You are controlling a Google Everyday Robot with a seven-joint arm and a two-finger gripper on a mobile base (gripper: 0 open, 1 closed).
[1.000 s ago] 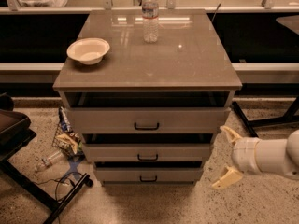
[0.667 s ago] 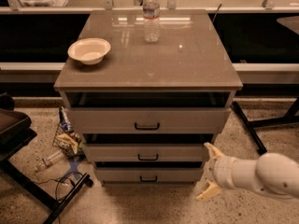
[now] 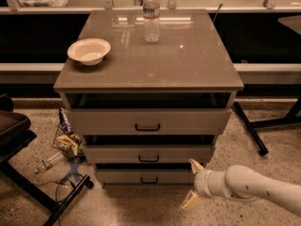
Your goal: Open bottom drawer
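You have the gripper (image 3: pixel 193 184) low by the floor, its two fingers (image 3: pixel 190 202) spread wide and gripping nothing, just off the right end of the bottom drawer (image 3: pixel 122 176) (lowest of three, small black handle (image 3: pixel 149 180) untouched), beneath the worktop (image 3: pixel 188 65) carrying a bowl (image 3: pixel 89 50) and water bottle (image 3: pixel 151 15).

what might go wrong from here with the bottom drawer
The open pincer sits right of the small handle of the bottom drawer, by the drawer's right end, so it may miss the handle. The middle drawer handle lies close above, so it might hook the wrong one.
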